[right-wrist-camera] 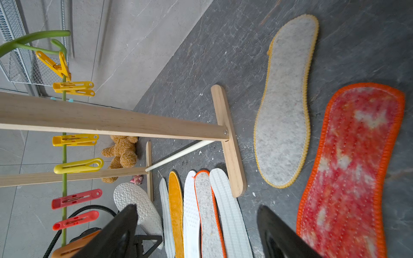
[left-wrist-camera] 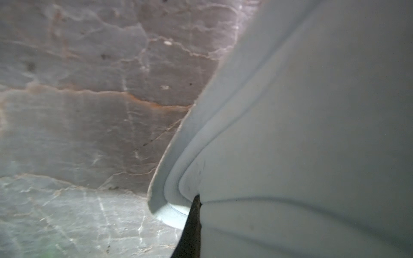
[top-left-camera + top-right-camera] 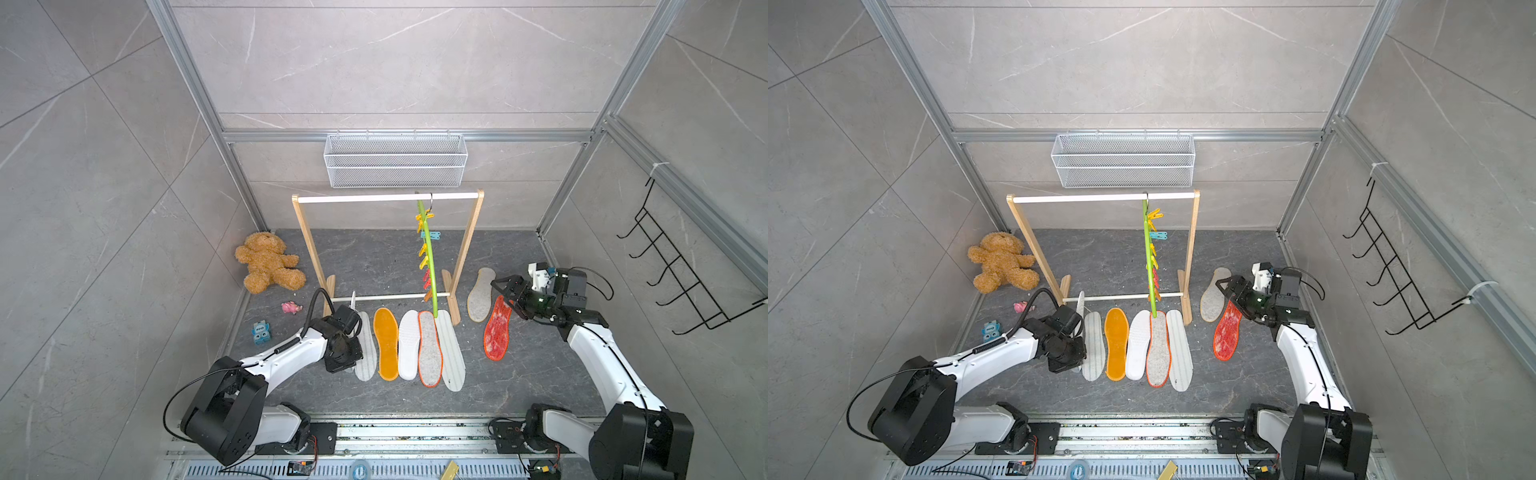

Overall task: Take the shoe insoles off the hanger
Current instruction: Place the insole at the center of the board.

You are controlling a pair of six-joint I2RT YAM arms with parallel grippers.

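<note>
Now, left side first: your left gripper is clamped shut on the blue-grey insole, held on edge just beside the row. The pad bows where the finger pinches it, and you cannot tell whether its lower end touches the floor. Next, lying flat and side by side before the wooden rack: striped insole, orange-yellow insole, white insole, orange-rimmed grey insole, second striped insole. The hanger hangs from the white rail; every one of the clips that shows is bare. Beyond the rack's foot lie the felt insole and the red mesh insole, both flat. Your right gripper hovers over the red one's far end, jaws wide apart, holding nothing. Judgement: these pads are light, thin and floppy, not fragile. Pinch across the thickness at a short end and expect droop. The held one looks like the last; lay it down rather than drop it.
</note>
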